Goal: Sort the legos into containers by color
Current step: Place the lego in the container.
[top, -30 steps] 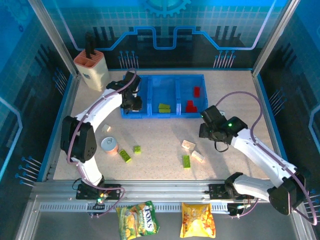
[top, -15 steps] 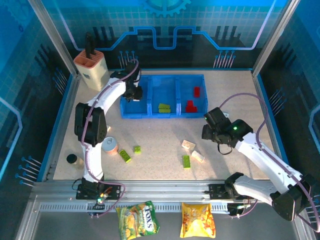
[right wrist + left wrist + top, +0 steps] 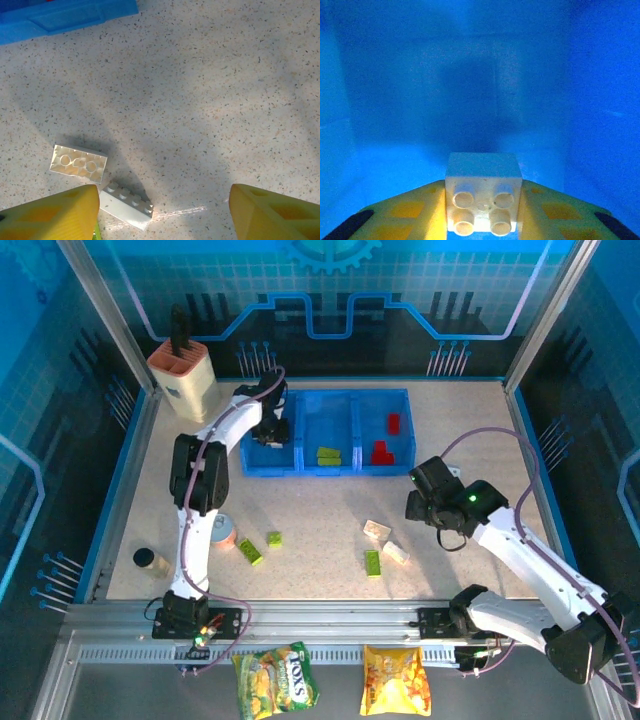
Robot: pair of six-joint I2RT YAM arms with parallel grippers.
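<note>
Top view: the translucent blue 3-compartment tray (image 3: 340, 471) sits toward 12 o'clock on the table (image 3: 480, 430). The left gripper (image 3: 272, 432) dips into its left compartment. Lime green bricks (image 3: 328, 454) lie in the middle one and red bricks (image 3: 381, 452) in the right. The right gripper (image 3: 420, 502) hangs at 4 o'clock from the tray, near 2 cream bricks (image 3: 377, 530). 3 loose green bricks (image 3: 372, 563) lie toward 6 o'clock.

Left wrist: yellow fingers (image 3: 415, 210) clamp a white brick (image 3: 483, 200) at 6 o'clock, its 4 studs facing the camera and blue tray walls all round.

Right wrist: the pincer stands apart, holding nothing. The 2 cream bricks lie just beside each other at 7 and 8 o'clock, and the tray's edge is at 11 o'clock.
</note>
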